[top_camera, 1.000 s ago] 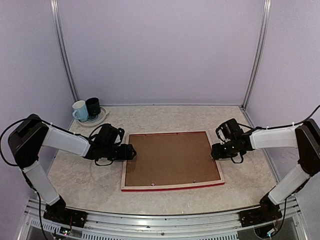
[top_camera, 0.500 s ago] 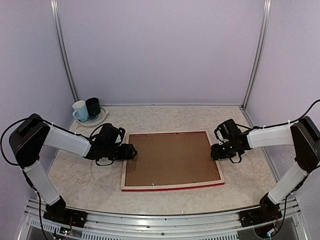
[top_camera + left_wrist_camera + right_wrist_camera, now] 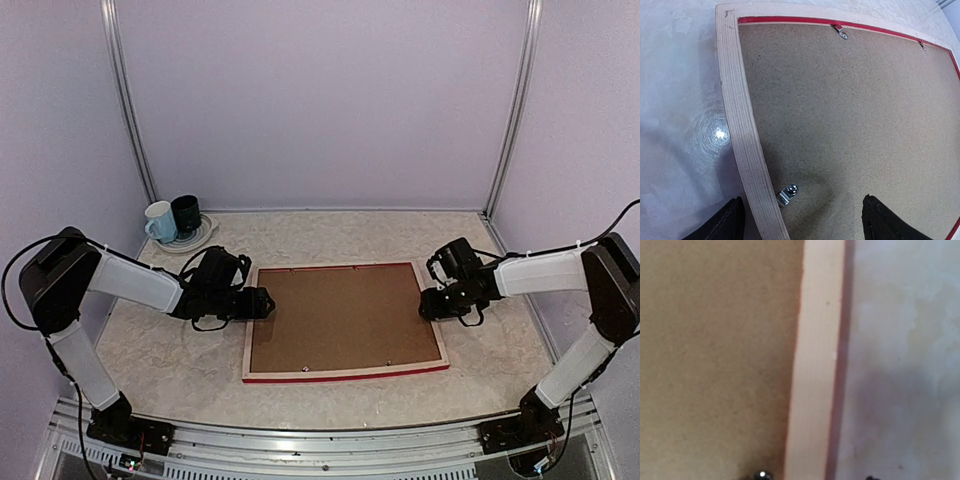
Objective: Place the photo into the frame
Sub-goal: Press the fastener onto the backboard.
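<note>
**At mid-table: frame face down, an arm at each short rail**

On the table [image 3: 330,235], between the two arms, the frame [image 3: 346,371] lies back side up. Its pale wood rails show, with a thin red line at the near and far edges. A brown backing board [image 3: 340,315] fills the opening and sits flat. Small metal clips are visible at the rail's inner edge, one by the left rail [image 3: 788,194] and another on the far rail [image 3: 842,32]. The photo is not visible in any view, and I cannot tell whether it already lies under the board.

The left gripper [image 3: 262,303] is at the left rail. In its wrist view its fingers are spread wide, one outside the rail and one over the board, holding nothing. The right gripper [image 3: 428,303] is at the right rail. Only slivers of its tips show in its own view, and they stand apart on either side of the wood, seemingly not pinching it.

My guess is that the step concerns the back of the frame: either turning the clips to free the board or lifting the frame by its rails. The next move likely needs a narrow, careful contact on a clip or a rail edge.

Two mugs, one pale [image 3: 160,222] and one dark [image 3: 186,214], stand on a plate [image 3: 205,235] at the far left corner, well apart from the work.
</note>
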Motion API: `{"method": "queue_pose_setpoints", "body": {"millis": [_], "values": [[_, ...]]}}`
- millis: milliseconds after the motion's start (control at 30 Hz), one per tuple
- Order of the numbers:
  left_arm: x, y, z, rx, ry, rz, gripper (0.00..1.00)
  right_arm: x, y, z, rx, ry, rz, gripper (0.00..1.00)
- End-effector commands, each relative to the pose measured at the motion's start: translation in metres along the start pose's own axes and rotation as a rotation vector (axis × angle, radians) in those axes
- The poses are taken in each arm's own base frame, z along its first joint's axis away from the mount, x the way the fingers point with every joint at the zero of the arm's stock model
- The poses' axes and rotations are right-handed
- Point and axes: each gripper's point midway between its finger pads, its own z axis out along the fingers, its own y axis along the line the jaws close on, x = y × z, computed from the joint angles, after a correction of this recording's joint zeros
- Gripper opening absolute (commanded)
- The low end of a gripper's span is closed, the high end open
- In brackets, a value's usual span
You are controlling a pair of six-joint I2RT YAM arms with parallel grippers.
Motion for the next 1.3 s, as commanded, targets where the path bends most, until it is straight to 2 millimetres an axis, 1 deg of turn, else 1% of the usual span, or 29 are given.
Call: {"method": "queue_pose_setpoints", "body": {"millis": [0, 300, 600, 967, 1133, 1267], "values": [[0.035, 0.011, 0.009, -0.029, 0.122, 0.002, 0.80, -0.012, 0.004, -0.013, -0.021, -0.029, 0.006, 0.55], [0.035, 0.011, 0.009, -0.026, 0.125, 0.001, 0.80, -0.015, 0.000, -0.020, 0.002, -0.032, 0.004, 0.53], [0.036, 0.011, 0.010, -0.025, 0.130, 0.001, 0.80, 0.001, 0.000, -0.006, -0.003, 0.027, -0.009, 0.51], [0.038, 0.011, 0.011, -0.026, 0.135, 0.003, 0.80, 0.004, -0.005, 0.007, 0.030, 0.042, -0.021, 0.50], [0.037, 0.012, 0.011, -0.029, 0.135, 0.003, 0.80, 0.008, -0.009, 0.011, 0.050, 0.053, -0.023, 0.45], [0.038, 0.013, 0.012, -0.032, 0.136, 0.005, 0.80, 0.011, -0.012, 0.012, 0.060, 0.057, -0.026, 0.36]]}}
